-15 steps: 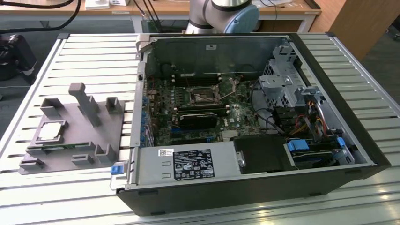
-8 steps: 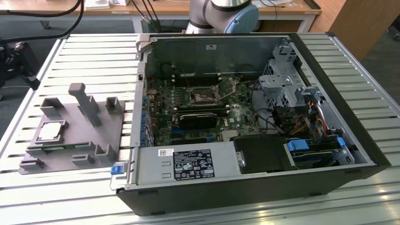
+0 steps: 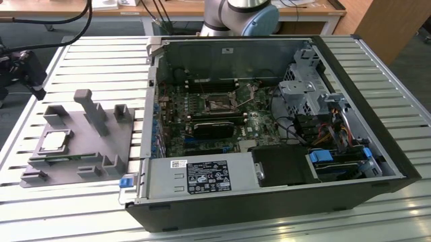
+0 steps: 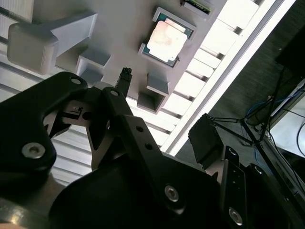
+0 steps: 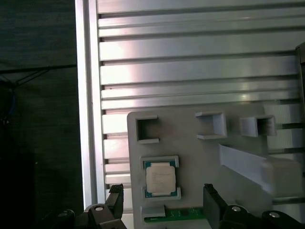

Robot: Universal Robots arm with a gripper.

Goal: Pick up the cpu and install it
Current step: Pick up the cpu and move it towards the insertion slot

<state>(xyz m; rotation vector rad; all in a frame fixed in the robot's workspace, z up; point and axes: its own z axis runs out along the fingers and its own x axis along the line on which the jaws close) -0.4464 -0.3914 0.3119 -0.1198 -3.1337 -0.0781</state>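
Observation:
The cpu (image 5: 160,179) is a small silver-topped square chip lying flat in a recess of the grey fixture plate (image 5: 190,157). In the exterior view the cpu (image 3: 54,141) sits on that plate (image 3: 101,146), to the left of the open computer case. My gripper (image 5: 162,191) hovers above the chip, open, with one black finger (image 5: 116,198) on each side of it and nothing between them. The second wrist view shows the cpu (image 4: 167,40) beyond the gripper's black linkage. The motherboard socket (image 3: 219,105) lies inside the case.
A green memory stick (image 5: 181,214) lies in the fixture beside the chip. Grey posts (image 3: 91,108) rise from the plate. The case (image 3: 269,126) holds a power supply (image 3: 199,176), drive cages and cables. The slatted metal table (image 5: 190,57) ends at an edge close to the fixture.

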